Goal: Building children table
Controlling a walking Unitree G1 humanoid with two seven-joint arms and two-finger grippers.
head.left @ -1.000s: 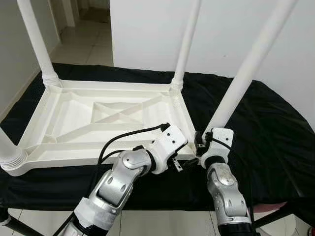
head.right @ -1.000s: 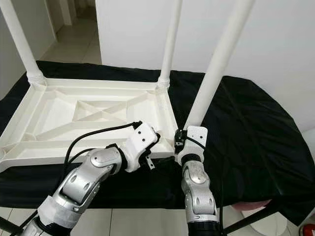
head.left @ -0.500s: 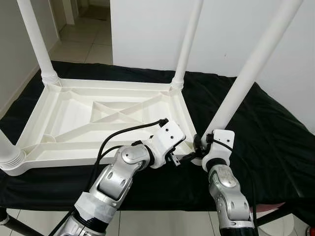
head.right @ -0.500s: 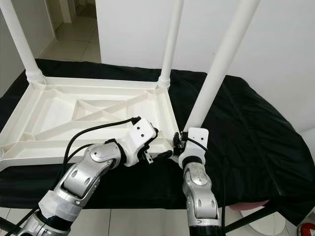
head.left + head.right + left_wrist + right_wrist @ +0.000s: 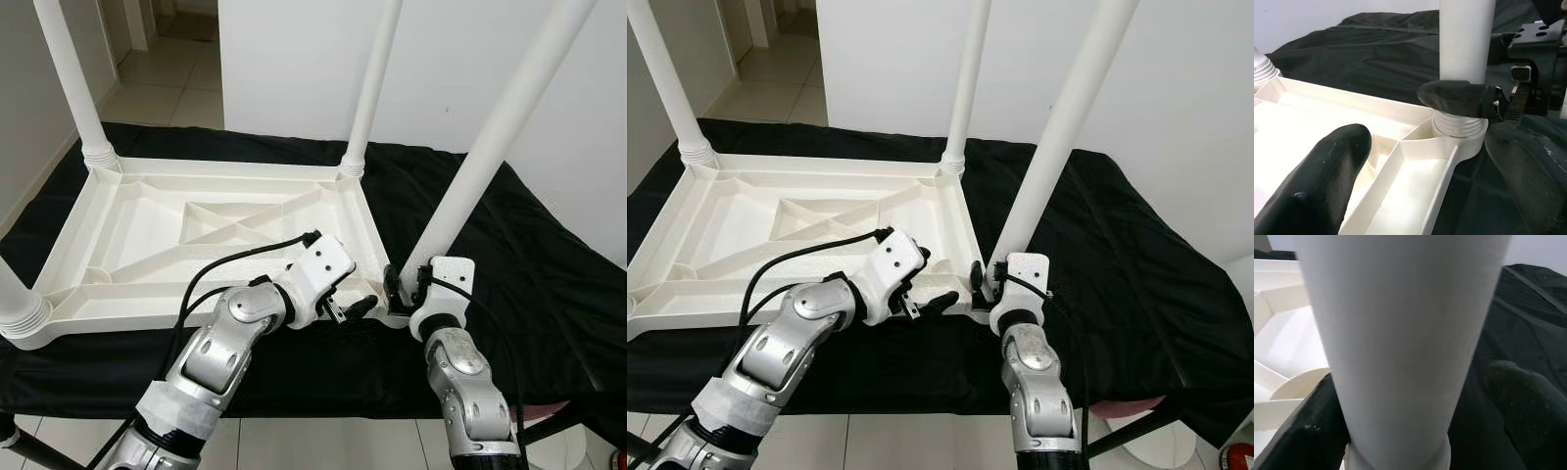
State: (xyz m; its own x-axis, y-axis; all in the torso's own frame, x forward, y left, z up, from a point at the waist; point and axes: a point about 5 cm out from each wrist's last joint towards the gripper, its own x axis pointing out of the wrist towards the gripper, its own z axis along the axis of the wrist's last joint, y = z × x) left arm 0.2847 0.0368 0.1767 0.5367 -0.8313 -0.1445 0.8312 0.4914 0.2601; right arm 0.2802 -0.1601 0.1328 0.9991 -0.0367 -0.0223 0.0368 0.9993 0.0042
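A white children's table top [image 5: 127, 235] lies upside down on a black cloth. Legs stand at its far left corner [image 5: 69, 78] and far right corner [image 5: 370, 88], and a third [image 5: 18, 304] at the near left. The near-right leg [image 5: 490, 147] leans slightly right, and its ribbed collar [image 5: 1459, 127] sits in the corner socket. My right gripper [image 5: 397, 292] is open around this leg's base, one finger [image 5: 1308, 431] on each side. My left gripper [image 5: 351, 308] is open just left of that corner, above the table's near rim, holding nothing.
The black cloth [image 5: 529, 255] covers a low platform that ends just in front of my arms. A white wall stands behind, and a doorway with a tiled floor [image 5: 167, 78] opens at the far left. A black cable [image 5: 235, 269] loops over my left forearm.
My left arm has drawn a little to the left along the near rim, fingers still beside the corner. The near-right leg tipped slightly right, then back. My right wrist shifted slightly right.
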